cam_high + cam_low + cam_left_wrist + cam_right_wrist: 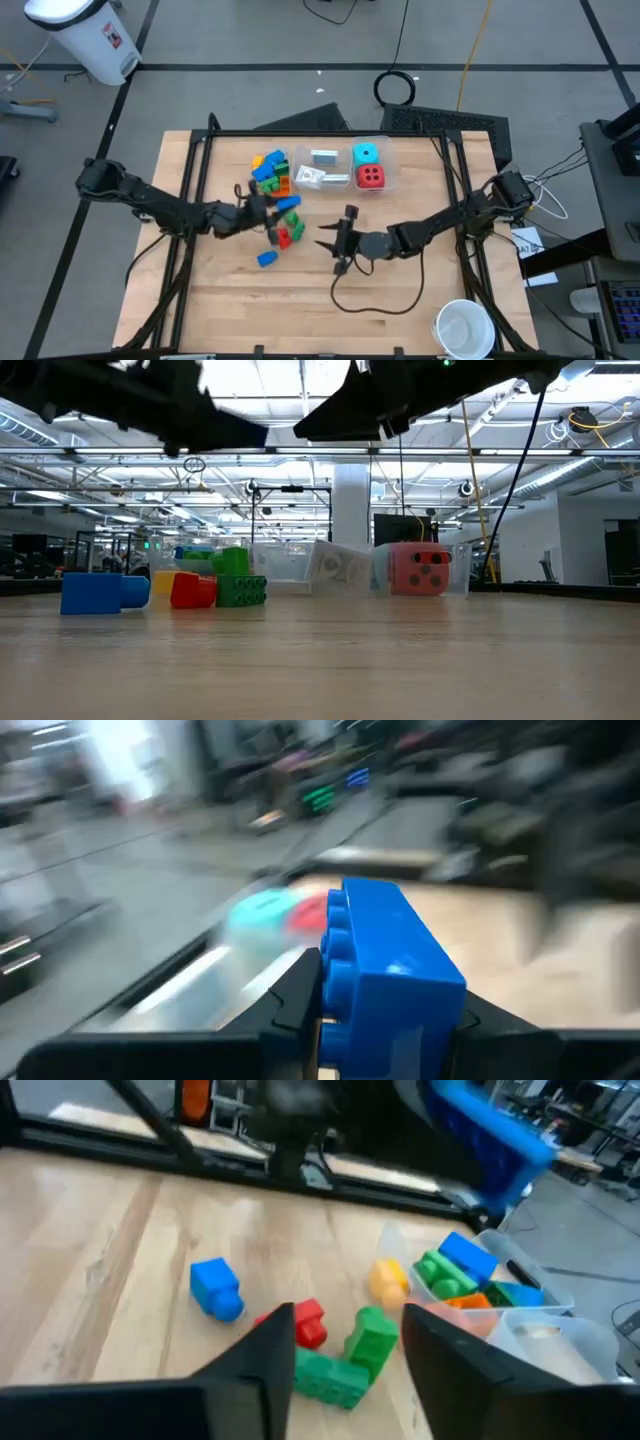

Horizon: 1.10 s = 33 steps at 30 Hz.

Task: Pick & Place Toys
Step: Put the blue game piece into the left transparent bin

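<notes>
We are holding a blue brick in the left gripper, jaws pinching its studded face and the face opposite, above the loose bricks left of the bench's middle. It is looking light, rigid and slick, so we judge that flat faces would grip best, not studs. The right gripper is hanging near mid-bench, jaws parted and empty. The bench is bare pale wood; behind it an open workshop is showing.
</notes>
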Each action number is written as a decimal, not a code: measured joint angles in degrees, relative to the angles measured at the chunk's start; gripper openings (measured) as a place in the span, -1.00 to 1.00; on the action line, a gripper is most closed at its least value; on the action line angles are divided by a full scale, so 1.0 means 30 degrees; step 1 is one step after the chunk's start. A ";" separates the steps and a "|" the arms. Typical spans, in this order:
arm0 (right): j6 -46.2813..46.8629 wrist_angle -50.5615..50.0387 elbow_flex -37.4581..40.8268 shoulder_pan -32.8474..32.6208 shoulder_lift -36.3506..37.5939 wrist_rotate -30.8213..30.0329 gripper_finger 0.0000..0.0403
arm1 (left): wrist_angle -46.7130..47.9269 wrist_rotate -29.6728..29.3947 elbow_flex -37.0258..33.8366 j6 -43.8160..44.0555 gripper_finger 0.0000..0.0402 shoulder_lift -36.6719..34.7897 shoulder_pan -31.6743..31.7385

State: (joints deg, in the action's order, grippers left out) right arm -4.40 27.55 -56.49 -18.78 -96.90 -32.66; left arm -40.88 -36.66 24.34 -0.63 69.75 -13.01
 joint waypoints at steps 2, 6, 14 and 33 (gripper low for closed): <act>-0.0004 -0.0002 0.0100 -0.0268 0.0022 -0.0085 -0.14 | 0.1426 -0.1631 -0.0251 0.0514 -0.53 -0.0789 0.0503; 0.0382 -0.0054 0.0110 -0.0700 -0.0012 -0.0029 0.00 | 0.2486 -0.2434 -0.0988 0.2058 -0.53 -0.1975 0.1961; 0.1245 -0.0816 0.0110 -0.1483 0.0008 -0.0047 0.03 | 0.2856 -0.1975 -0.2230 0.4305 -0.53 -0.1060 0.6657; 0.1663 -0.1455 0.0110 -0.1946 0.0008 -0.0081 0.11 | 0.3528 0.4949 -0.1934 0.6238 0.96 -0.0850 1.0681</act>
State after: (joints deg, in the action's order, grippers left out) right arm 0.58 23.18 -56.16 -24.62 -96.88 -32.91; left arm -30.30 -21.82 18.54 18.08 67.20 19.03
